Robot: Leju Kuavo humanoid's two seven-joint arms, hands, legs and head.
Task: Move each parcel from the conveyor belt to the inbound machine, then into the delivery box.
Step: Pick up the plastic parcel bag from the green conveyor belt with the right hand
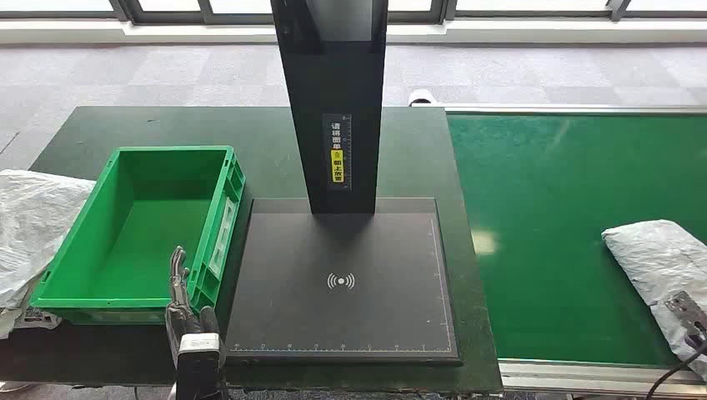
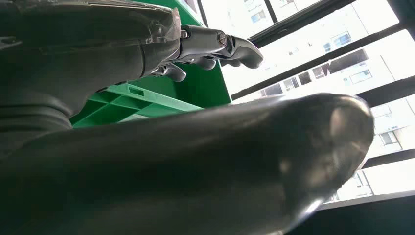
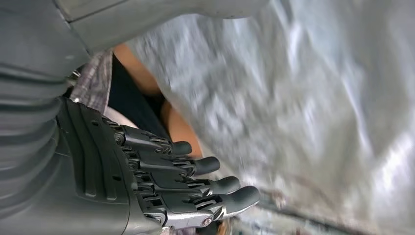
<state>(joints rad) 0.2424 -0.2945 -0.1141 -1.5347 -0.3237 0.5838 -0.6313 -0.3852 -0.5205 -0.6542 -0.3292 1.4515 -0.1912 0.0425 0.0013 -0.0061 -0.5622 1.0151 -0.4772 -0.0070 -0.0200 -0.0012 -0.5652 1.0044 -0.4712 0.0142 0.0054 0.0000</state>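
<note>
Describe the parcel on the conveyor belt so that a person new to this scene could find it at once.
Start at the green conveyor belt on the right of the black scanner platform. Near the belt's right end lies the parcel, a crumpled grey-white plastic bag. The similar white bag lies far left, beyond the green crate, off the belt.

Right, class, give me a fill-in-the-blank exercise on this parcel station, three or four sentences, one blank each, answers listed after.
1. The green delivery box on the table holds ____ parcels.
2. The grey parcel lies on the green ____, beside the right hand.
3. The black scanning plate of the inbound machine has ____ lying on it.
4. The left hand is raised beside the ____.

Missing words: no; conveyor belt; nothing; delivery box
</note>
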